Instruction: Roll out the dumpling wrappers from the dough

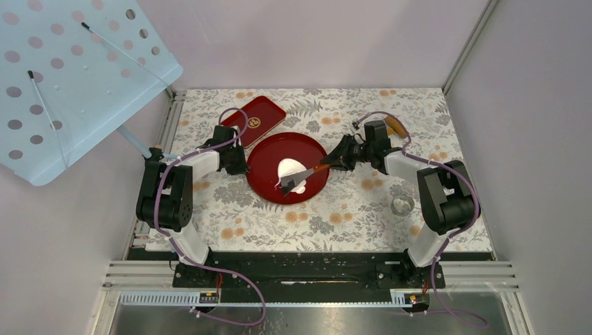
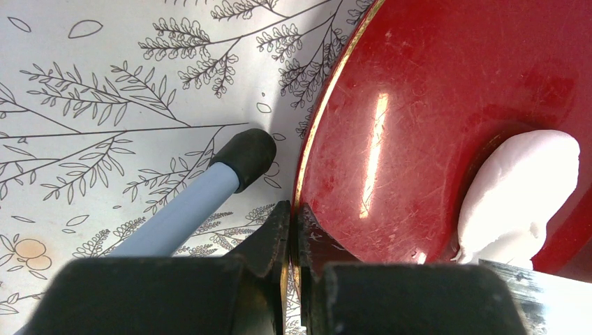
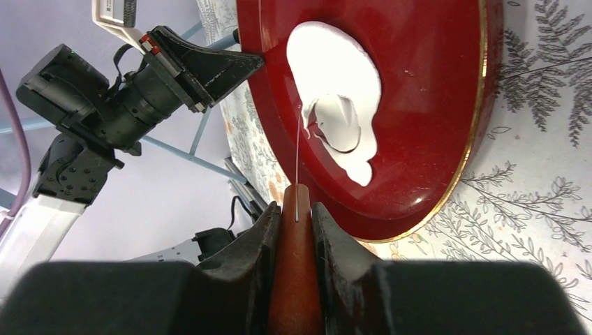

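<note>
Fingers [image 3: 260, 237] of the right gripper [image 3: 296, 209] are clamped on the reddish wooden handle [image 3: 294, 279] of a scraper. The handle fills the gap between them. Its thin blade [image 1: 292, 183] runs from the handle out over the near part of the round red plate [image 3: 426, 105]; the right wrist camera sees it edge-on, as a fine line that reaches the dough. In the overhead view the blade is a dark wedge lying against the near edge of the white dough sheet [image 1: 288, 167].

The dough sheet [image 3: 335, 63] lies flat near the middle of the plate, irregular in outline. A roundish flap [image 3: 342, 122] in it curls up from the sheet and casts a shadow; whether it is cut fully free cannot be told.

Across the plate, the left gripper [image 2: 290, 216] is closed on the gold-edged left rim, one finger on each face of it. From its own camera the dough [image 2: 520, 181] is a thick white lump on the plate's far side.

Just beside the left gripper, a pale blue leg with a black rubber foot [image 2: 244, 155] stands on the floral-patterned surface [image 1: 349, 209]. It carries a tilted blue perforated board [image 1: 70, 77].

A red rectangular tray [image 1: 256, 118] lies just beyond the plate. A small glass bowl [image 1: 403, 204] sits on the surface near the right arm, well apart from the plate.
</note>
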You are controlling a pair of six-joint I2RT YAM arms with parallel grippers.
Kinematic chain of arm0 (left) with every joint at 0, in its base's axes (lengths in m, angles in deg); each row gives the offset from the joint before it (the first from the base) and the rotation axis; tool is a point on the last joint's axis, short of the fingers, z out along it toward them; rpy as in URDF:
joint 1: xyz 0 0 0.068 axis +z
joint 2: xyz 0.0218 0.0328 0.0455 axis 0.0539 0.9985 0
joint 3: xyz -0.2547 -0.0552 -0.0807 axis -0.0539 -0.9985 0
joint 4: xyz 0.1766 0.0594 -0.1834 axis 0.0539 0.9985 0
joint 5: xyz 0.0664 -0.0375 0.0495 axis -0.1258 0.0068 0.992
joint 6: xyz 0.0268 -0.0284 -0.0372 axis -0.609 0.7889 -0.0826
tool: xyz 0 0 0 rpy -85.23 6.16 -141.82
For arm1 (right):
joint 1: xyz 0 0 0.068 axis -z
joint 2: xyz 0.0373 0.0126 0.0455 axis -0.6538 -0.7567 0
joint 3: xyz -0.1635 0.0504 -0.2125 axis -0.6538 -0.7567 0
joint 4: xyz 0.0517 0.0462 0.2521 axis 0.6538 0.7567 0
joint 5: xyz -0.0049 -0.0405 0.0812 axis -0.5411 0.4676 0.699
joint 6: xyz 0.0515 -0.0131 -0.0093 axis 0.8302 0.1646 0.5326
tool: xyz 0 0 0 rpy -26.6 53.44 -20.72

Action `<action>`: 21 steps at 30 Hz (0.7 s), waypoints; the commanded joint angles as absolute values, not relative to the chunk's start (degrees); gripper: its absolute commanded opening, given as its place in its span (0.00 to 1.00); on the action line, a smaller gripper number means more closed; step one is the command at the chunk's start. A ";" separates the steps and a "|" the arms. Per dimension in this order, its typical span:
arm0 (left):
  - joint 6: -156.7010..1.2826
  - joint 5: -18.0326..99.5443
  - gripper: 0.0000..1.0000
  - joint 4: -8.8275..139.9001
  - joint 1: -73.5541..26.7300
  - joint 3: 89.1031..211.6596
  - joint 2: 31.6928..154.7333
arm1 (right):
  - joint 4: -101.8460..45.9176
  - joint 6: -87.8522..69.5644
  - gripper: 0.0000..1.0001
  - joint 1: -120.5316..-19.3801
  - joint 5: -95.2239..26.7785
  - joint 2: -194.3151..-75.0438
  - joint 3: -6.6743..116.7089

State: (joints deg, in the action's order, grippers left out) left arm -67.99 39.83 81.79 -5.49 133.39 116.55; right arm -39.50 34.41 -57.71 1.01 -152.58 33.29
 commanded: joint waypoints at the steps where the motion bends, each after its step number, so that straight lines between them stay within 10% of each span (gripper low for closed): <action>1: -68.11 39.95 0.00 81.44 -5.38 135.51 116.71 | -37.19 32.15 0.00 -57.19 0.32 -150.64 33.74; 21: -68.02 39.81 0.00 81.53 -5.42 135.60 116.95 | -43.45 37.12 0.00 -57.13 2.38 -156.51 34.73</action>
State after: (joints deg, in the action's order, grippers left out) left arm -68.01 39.85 81.86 -5.51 133.48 116.57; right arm -39.21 34.67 -57.32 1.03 -155.51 33.32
